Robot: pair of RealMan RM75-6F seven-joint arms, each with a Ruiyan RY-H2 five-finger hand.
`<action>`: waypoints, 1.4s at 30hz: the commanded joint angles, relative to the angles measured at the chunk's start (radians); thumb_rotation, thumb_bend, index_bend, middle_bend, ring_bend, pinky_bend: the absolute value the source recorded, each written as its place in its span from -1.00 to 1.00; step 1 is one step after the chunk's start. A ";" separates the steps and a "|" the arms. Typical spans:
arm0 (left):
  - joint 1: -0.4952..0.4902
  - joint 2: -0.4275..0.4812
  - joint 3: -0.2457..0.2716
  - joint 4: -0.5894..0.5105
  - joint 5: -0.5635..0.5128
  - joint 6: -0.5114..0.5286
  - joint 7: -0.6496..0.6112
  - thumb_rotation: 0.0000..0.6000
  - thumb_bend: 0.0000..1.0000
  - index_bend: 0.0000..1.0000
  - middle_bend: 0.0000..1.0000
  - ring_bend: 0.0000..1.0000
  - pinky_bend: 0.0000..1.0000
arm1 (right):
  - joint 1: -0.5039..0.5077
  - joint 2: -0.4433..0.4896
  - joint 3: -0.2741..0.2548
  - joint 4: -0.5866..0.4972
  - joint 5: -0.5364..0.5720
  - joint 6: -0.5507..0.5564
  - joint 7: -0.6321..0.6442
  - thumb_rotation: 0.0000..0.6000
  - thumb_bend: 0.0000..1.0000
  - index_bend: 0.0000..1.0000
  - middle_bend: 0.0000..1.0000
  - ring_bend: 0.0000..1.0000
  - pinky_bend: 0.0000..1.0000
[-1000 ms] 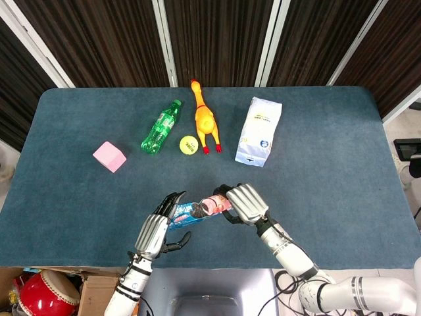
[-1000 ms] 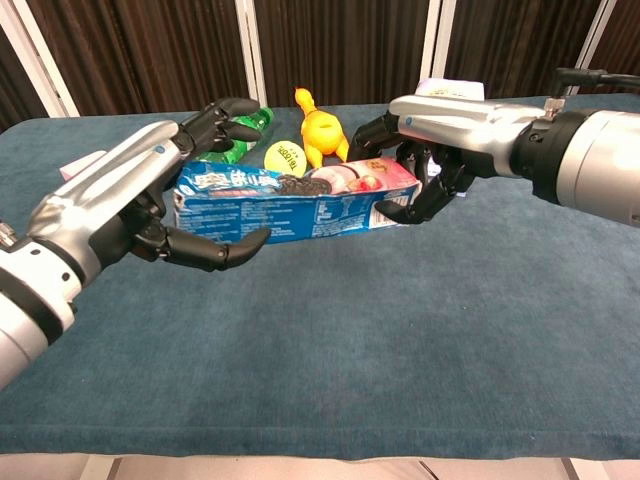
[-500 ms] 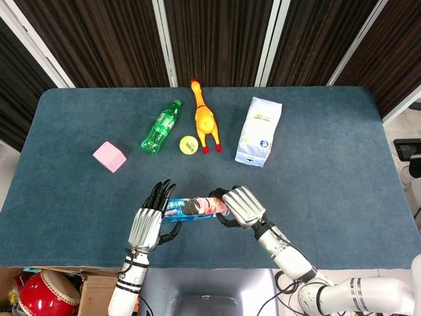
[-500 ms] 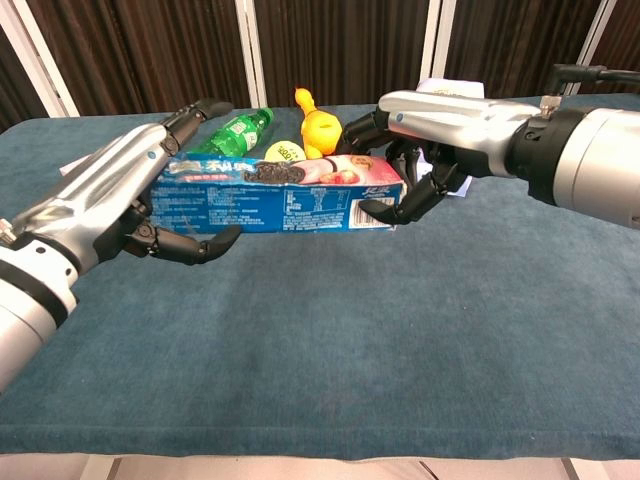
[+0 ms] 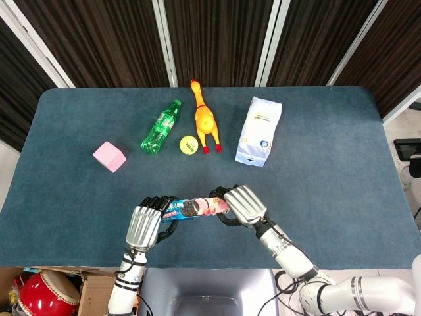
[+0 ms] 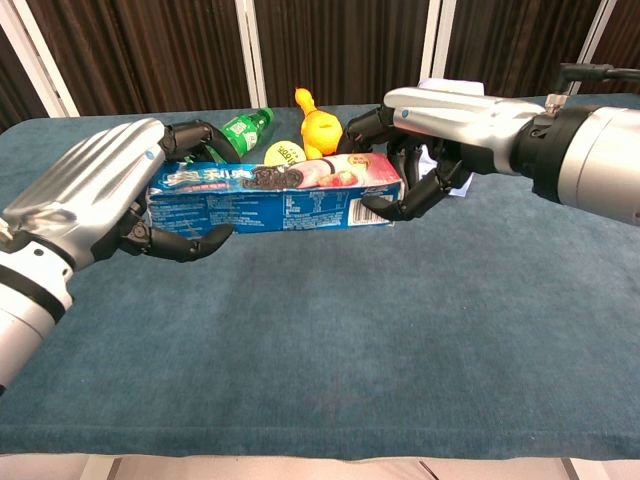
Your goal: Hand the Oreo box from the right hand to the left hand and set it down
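The Oreo box (image 6: 275, 196) is a long blue carton with a pink end, held level above the table's near edge (image 5: 195, 208). My right hand (image 6: 440, 125) grips its pink right end, fingers curled under and over it. At the blue left end my left hand (image 6: 95, 195) wraps around the box, fingers over the top and thumb beneath. In the head view the left hand (image 5: 145, 225) and right hand (image 5: 245, 204) sit at either end of the box, close to the robot.
Farther back on the blue table (image 5: 329, 164) lie a green bottle (image 5: 161, 126), a yellow ball (image 5: 189, 144), a rubber chicken (image 5: 204, 118), a white bag (image 5: 259, 131) and a pink cube (image 5: 109, 157). A red drum (image 5: 45, 295) sits below the table's edge.
My left hand's fingers, stretched out along the box before, have curled over its top and closed around the left end. The box has levelled and stays in the right hand's grip.
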 commanded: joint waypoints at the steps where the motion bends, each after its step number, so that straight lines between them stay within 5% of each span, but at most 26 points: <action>1: 0.000 0.004 0.000 -0.001 0.002 0.003 0.001 1.00 -0.16 0.28 0.53 0.57 0.66 | -0.003 0.005 -0.002 0.002 -0.009 0.002 0.012 1.00 1.00 0.16 0.15 0.06 0.00; 6: 0.000 0.026 0.003 -0.015 0.014 0.006 -0.005 1.00 -0.16 0.28 0.53 0.58 0.66 | -0.011 0.025 -0.011 0.012 -0.059 -0.004 0.065 1.00 1.00 0.00 0.10 0.00 0.00; 9: 0.001 0.043 0.004 -0.028 0.022 0.009 -0.010 1.00 -0.16 0.28 0.53 0.58 0.66 | -0.018 0.036 -0.013 0.017 -0.083 -0.008 0.107 1.00 0.90 -0.24 -0.12 -0.16 -0.05; 11: 0.002 0.057 0.003 -0.036 0.023 0.011 -0.012 1.00 -0.16 0.28 0.53 0.58 0.66 | -0.025 0.043 -0.012 0.023 -0.097 -0.004 0.132 1.00 0.59 -0.44 -0.30 -0.30 -0.14; 15: 0.006 0.092 -0.006 -0.046 0.011 0.009 -0.018 1.00 -0.17 0.28 0.54 0.58 0.65 | -0.044 0.064 -0.004 0.031 -0.128 0.013 0.207 1.00 -0.36 -0.93 -0.80 -0.73 -0.38; 19: 0.010 0.125 -0.021 -0.046 -0.004 0.010 -0.028 1.00 -0.16 0.28 0.54 0.58 0.65 | -0.064 0.110 0.003 0.036 -0.162 0.011 0.314 1.00 -0.71 -1.00 -1.00 -1.00 -0.62; 29: 0.039 0.321 0.002 -0.056 0.018 0.005 -0.138 1.00 -0.17 0.30 0.54 0.57 0.65 | -0.148 0.265 -0.039 0.085 -0.313 0.062 0.545 1.00 -0.76 -1.00 -1.00 -1.00 -0.77; 37: 0.081 0.453 0.074 -0.063 0.051 -0.001 -0.266 1.00 -0.16 0.30 0.54 0.56 0.64 | -0.218 0.317 -0.119 0.163 -0.441 0.135 0.596 1.00 -0.76 -1.00 -1.00 -1.00 -0.79; 42: 0.132 0.496 0.143 -0.009 0.039 -0.014 -0.407 1.00 -0.16 0.30 0.54 0.55 0.63 | -0.333 0.308 -0.221 0.306 -0.573 0.289 0.637 1.00 -0.76 -1.00 -1.00 -1.00 -0.79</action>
